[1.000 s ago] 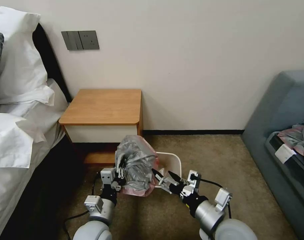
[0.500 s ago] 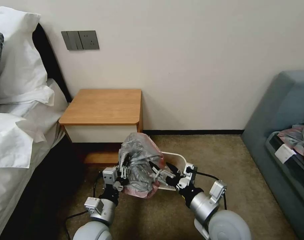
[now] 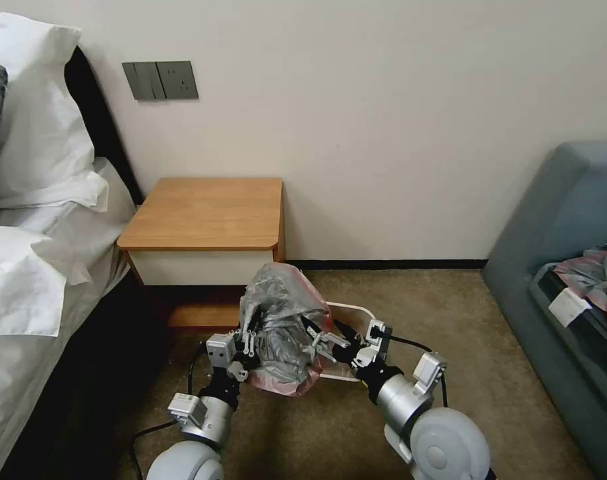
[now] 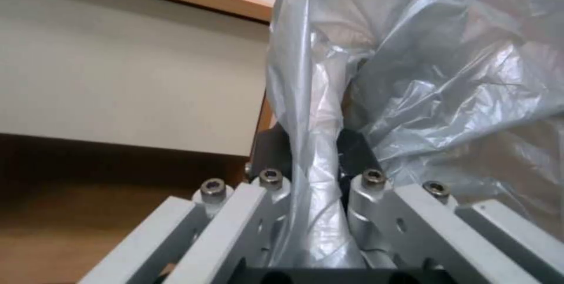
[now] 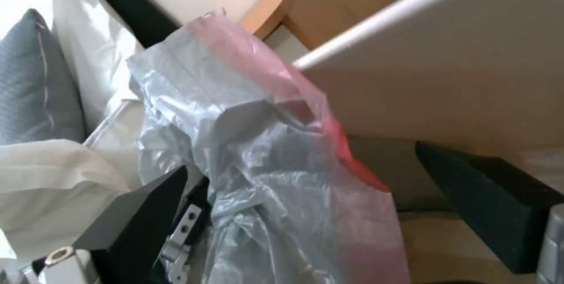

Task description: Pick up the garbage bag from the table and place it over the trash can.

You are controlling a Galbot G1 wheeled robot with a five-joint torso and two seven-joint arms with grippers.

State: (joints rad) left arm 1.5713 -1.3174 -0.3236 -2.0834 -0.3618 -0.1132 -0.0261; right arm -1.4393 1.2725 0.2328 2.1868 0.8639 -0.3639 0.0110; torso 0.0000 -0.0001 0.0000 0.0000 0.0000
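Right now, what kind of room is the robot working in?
Most likely a hotel room or bedroom: a bed with white pillows, a wooden nightstand beside it, and a grey sofa on the carpet.

Garbage bag: translucent grey, wrinkled, with a pink edge deepening to red where it folds; trash can: plain cream-white; table: orange-brown wood top, white drawer front. Left gripper and right gripper: silver-grey metal, the right with black fingers. Carpet: speckled olive-brown; wall: plain off-white; pillows: white; sofa: grey-blue; wall switches: dark grey.
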